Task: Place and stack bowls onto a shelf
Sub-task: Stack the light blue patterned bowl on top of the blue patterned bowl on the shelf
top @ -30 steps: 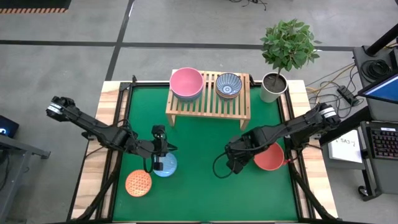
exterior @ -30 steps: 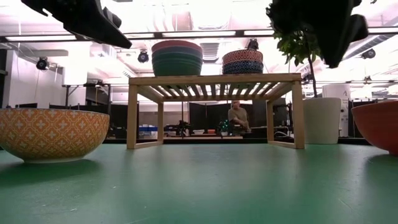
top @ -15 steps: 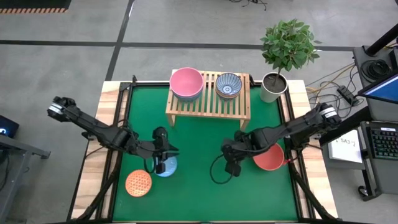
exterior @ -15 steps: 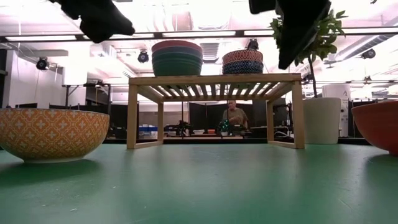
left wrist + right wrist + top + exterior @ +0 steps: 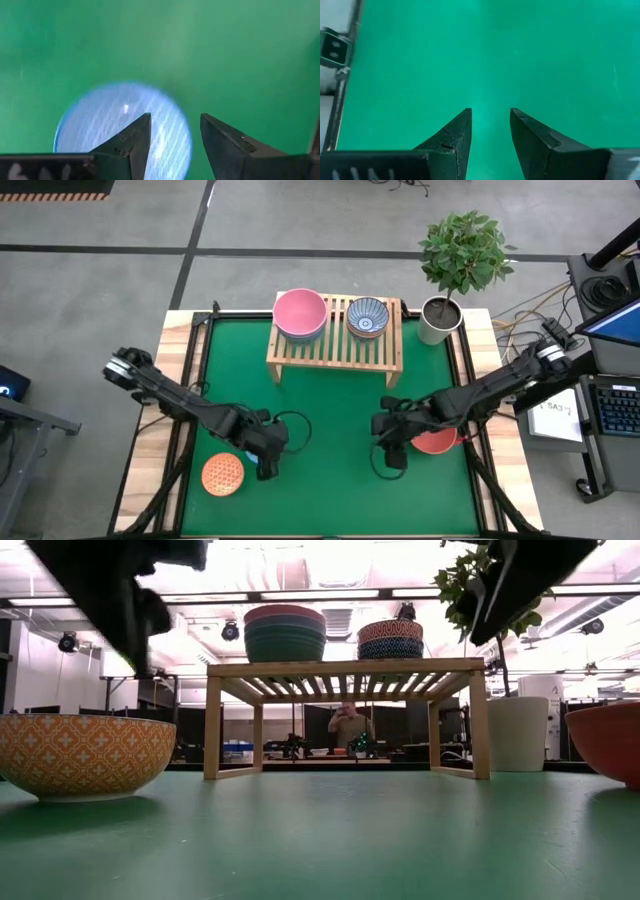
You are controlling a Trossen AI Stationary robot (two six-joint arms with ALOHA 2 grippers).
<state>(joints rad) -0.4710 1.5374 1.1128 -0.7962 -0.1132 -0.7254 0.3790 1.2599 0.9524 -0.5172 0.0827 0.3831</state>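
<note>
Both of my hands hang above the green table [image 5: 330, 410], neither carrying anything.

Left hand [image 5: 172, 145]: fingers spread, empty, directly over the light blue bowl [image 5: 125, 125], which sits on the table near 7 o'clock. The gap looks to suit one side of its rim, so I judge this bowl is the next pick. The wrist view shows nothing between the fingers but bowl and table.

Right hand [image 5: 490, 135]: fingers apart, empty, over bare table near 4 o'clock, just beside the red bowl [image 5: 437, 442], which its arm partly covers.

Orange patterned bowl [image 5: 223, 474]: table, 7 o'clock, just outside the blue one.

Shelf [image 5: 335, 345]: at 12 o'clock. On its slats stand the pink bowl [image 5: 300, 313], topping a nested stack with green beneath it in the low view, and a patterned stack [image 5: 367, 317] beside it. The larger plain bowls share one pile, so red probably belongs on pink.

Potted plant [image 5: 445, 315]: off the shelf's right end, not part of the job.
</note>
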